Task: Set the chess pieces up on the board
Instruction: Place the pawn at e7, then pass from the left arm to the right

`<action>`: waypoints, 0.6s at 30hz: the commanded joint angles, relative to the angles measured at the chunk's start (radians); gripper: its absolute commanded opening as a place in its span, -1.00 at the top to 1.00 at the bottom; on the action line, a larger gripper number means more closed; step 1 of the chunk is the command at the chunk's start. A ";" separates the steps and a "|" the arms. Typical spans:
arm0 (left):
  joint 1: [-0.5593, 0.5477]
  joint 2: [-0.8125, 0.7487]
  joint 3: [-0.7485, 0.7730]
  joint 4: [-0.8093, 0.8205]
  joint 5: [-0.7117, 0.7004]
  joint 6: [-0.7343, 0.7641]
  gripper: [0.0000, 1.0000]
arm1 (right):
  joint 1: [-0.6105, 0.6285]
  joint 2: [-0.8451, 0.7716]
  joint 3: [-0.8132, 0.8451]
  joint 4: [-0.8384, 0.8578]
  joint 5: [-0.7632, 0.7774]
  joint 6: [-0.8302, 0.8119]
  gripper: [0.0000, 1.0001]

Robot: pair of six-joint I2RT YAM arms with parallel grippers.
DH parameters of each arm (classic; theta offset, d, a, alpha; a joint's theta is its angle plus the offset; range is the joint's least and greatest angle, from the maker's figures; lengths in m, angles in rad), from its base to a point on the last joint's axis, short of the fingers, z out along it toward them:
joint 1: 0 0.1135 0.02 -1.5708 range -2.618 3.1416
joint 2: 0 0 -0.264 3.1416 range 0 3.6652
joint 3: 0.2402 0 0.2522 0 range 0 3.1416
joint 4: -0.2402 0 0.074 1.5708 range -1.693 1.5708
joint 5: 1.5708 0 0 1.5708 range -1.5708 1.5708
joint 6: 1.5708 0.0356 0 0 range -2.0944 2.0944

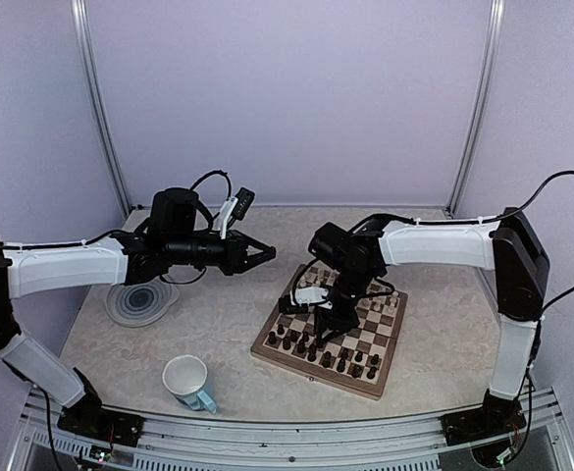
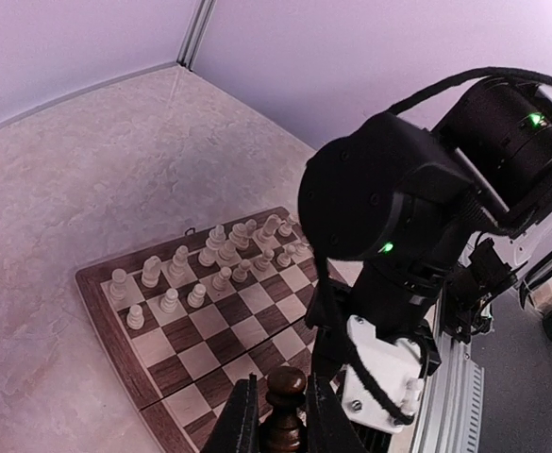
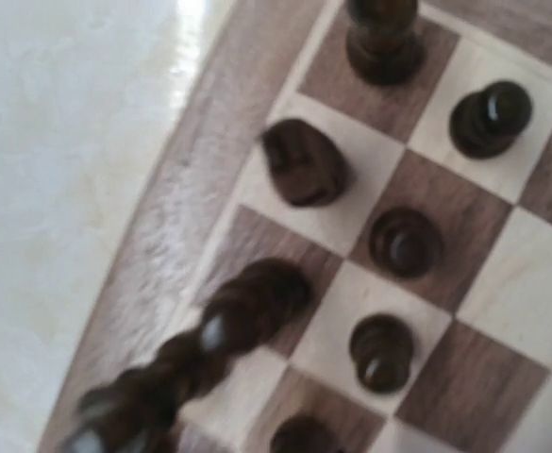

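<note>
I am working the right gripper (image 1: 328,316) low over the near-left part of the board (image 2: 108,316), among the dark pieces (image 1: 316,348). In my right wrist view a tall dark piece (image 3: 209,344) shows slanted and blurred, over the squares next to the board's left border. No fingers show there, so I cannot tell whether the right gripper is clamped on it or has let go.

I judge this to be the set-down. The base should sit flat in the middle of its square, and I want to see it upright before I pull away. Then I would lift straight up, because the neighbouring pieces stand close and a sideways drift would topple them.

The left gripper (image 2: 283,420) is clenched on a dark piece (image 2: 286,385) and hangs over the table (image 1: 208,324) off the board's left edge. I would keep it there until the right arm is out of the way.

The white pieces (image 2: 219,255) stand in two rows along the board's far edge, and the dark ones along its near edge.

The board lies at an angle toward the table's right side. The table has a cream marbled top. A grey swirl plate (image 1: 139,302) sits near its left edge and a white cup (image 1: 186,381) near its near edge. Pale lilac walls and metal posts (image 1: 95,108) close the cell in.
</note>
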 commanded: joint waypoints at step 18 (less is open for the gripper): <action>-0.119 0.144 0.070 0.085 0.295 0.007 0.68 | -0.132 -0.309 0.071 -0.012 -0.203 -0.093 0.32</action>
